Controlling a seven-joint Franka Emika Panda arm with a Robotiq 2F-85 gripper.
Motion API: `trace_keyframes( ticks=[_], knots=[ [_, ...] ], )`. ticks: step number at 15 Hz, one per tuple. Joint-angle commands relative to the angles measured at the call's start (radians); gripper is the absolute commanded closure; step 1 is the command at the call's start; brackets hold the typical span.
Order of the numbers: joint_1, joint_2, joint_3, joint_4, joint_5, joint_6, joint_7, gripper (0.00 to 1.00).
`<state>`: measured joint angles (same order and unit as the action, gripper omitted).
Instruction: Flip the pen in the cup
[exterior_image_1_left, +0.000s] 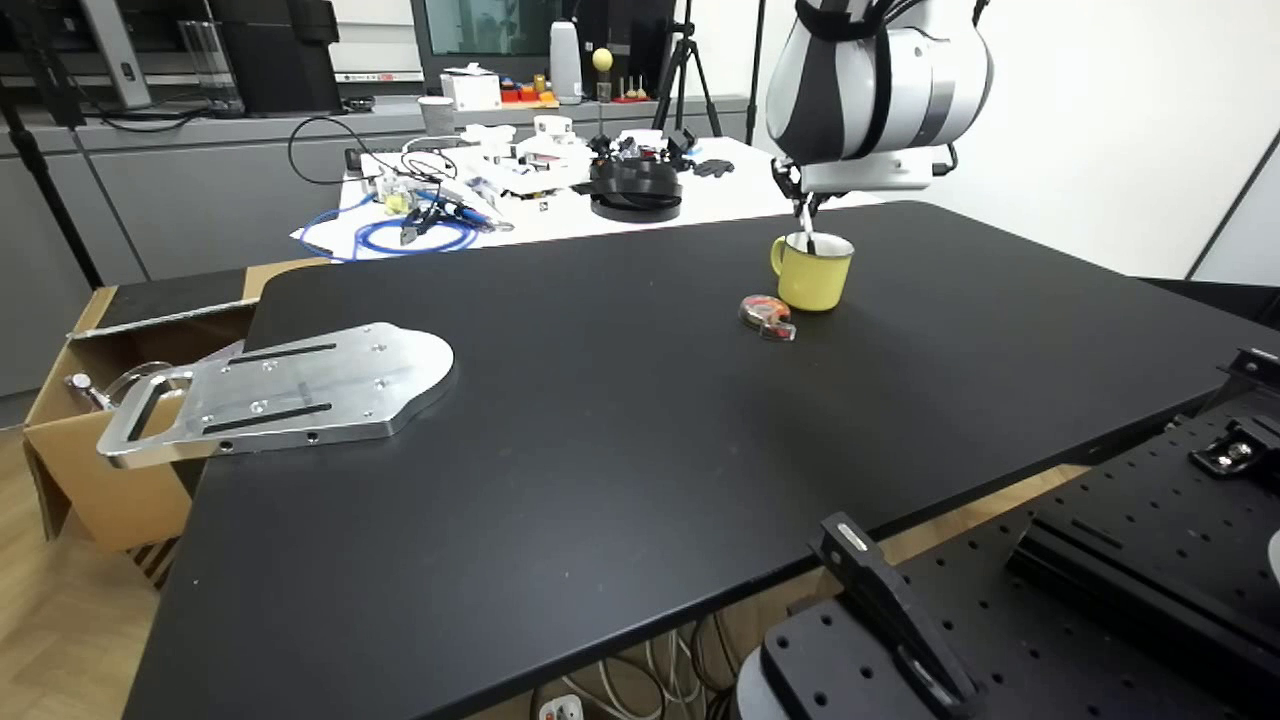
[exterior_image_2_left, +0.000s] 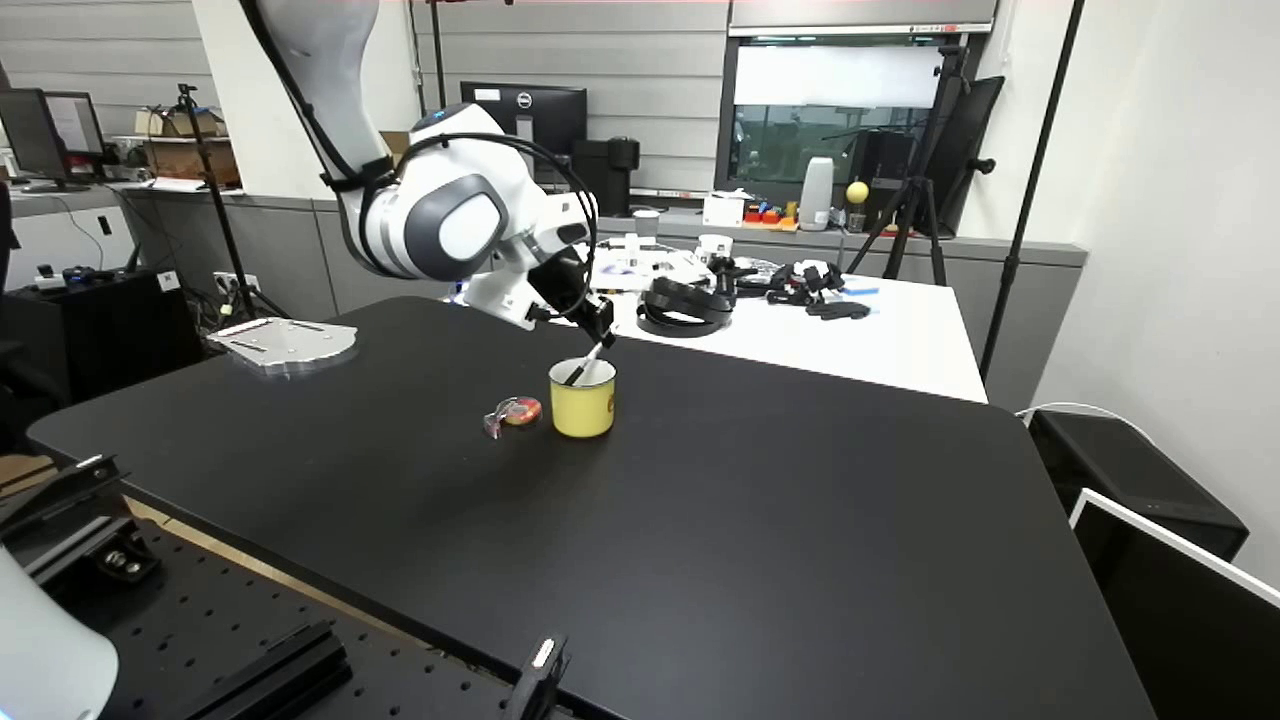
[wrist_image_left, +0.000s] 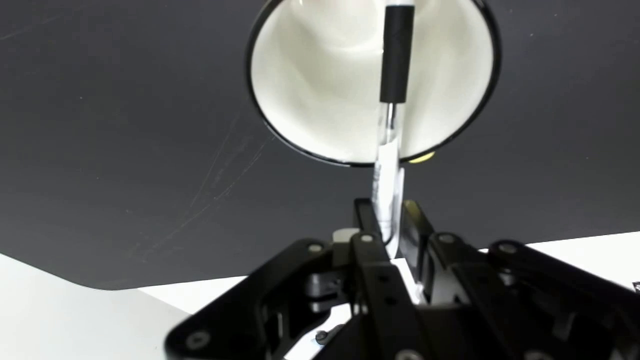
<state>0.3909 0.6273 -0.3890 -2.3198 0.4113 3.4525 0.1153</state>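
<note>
Black two-finger hand (wrist_image_left: 388, 212): closed on slim black-and-white pen (wrist_image_left: 391, 117), high, about to let it go in the cup
Round yellow cup (exterior_image_1_left: 815, 276): toward far edge, black desk (exterior_image_1_left: 560, 450)

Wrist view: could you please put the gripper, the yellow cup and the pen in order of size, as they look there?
1. Gripper, the widest; its nearness to the camera probably enlarges it.
2. Yellow cup, cut off by the top edge.
3. Pen, long but thin, also cut off there.
</note>
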Motion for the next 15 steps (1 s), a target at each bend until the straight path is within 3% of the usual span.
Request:
trace_keyframes(
  ticks=[1, 3, 10, 12, 15],
  knots=[
    [0.019, 0.012, -0.013, -0.013, 0.024, 0.005, -0.010, 0.58],
    [0.020, 0.014, -0.016, -0.013, 0.023, 0.005, -0.011, 0.53],
    [0.109, -0.069, -0.105, -0.010, 0.031, -0.054, -0.013, 0.05],
    [0.146, -0.106, -0.146, -0.014, 0.029, -0.081, -0.019, 0.00],
    [0.214, -0.156, -0.219, -0.019, 0.018, -0.170, -0.028, 0.00]
  ],
)
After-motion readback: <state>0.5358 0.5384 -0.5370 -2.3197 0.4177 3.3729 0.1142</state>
